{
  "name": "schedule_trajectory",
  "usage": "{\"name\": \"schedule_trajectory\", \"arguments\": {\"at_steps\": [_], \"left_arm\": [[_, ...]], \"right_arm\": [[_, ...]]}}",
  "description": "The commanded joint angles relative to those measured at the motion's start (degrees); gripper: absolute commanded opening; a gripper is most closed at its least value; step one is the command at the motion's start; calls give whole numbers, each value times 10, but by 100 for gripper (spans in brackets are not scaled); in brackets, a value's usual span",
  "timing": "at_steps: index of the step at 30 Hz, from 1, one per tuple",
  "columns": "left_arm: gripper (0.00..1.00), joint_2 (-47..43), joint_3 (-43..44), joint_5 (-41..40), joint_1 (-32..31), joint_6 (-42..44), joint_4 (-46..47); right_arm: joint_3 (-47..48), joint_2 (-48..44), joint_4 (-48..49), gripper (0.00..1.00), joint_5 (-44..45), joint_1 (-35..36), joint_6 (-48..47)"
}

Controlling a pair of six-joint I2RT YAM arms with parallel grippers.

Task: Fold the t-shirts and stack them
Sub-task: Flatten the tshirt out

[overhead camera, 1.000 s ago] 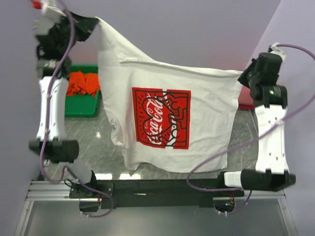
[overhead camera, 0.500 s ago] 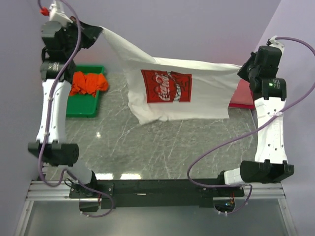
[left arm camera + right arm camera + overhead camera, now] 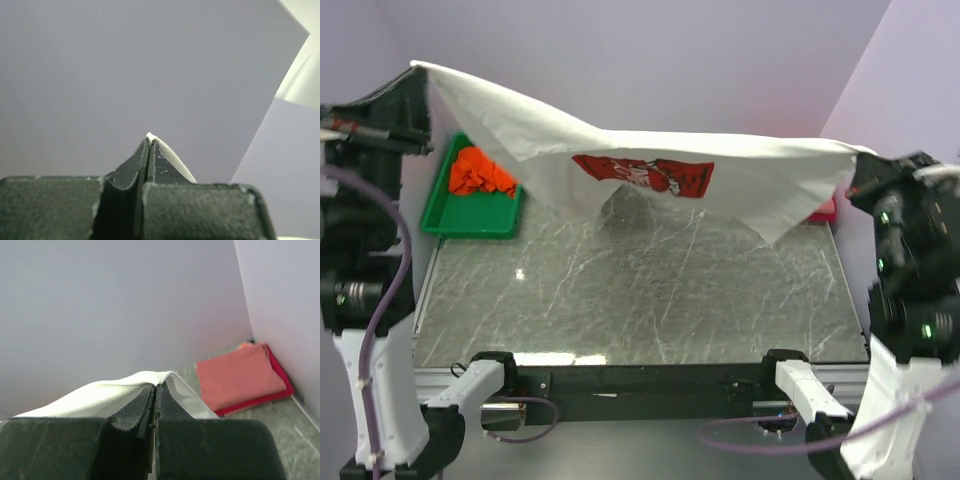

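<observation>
Both the left end effector [image 3: 149, 139] and the right end effector [image 3: 156, 386] are clamped on corners of the white t-shirt [image 3: 760, 165], stretched above the desk [image 3: 650, 290], its red print [image 3: 642, 173] foreshortened and unreadable.

White, red, orange, green on grey marble.
The white shirt [image 3: 750, 165] bore a red print [image 3: 645, 172] with white lettering. At ten o'clock an orange shirt [image 3: 480, 172] lay in a green tray [image 3: 470, 215]; at three o'clock, a salmon-pink shirt [image 3: 237, 375] over a red shirt [image 3: 281, 371]. The table [image 3: 650, 280] was grey, veined white; walls [image 3: 670, 60] pale lilac.
</observation>
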Motion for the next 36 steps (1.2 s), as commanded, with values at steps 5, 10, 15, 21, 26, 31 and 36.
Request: {"name": "schedule_trajectory", "arguments": {"at_steps": [5, 10, 15, 21, 26, 31, 36], "left_arm": [[1, -46, 71, -46, 3, 108, 3], [1, -18, 112, 28, 3, 96, 35], [1, 48, 48, 89, 3, 36, 79], [1, 257, -6, 187, -9, -3, 101], [1, 569, 167, 205, -44, 23, -5], [74, 767, 324, 154, -56, 27, -91], [93, 696, 157, 130, -64, 20, -51]], "right_arm": [[11, -87, 5, 0, 17, -6, 1], [44, -92, -17, 0, 49, -6, 19], [-18, -59, -23, 0, 99, -6, 50], [-211, -2, 86, 0, 133, -7, 60], [-284, 163, 163, 0, 143, -14, 64], [-246, 372, 201, 19, 125, -27, 53], [-158, 496, 129, 57, 95, -30, 37]]}}
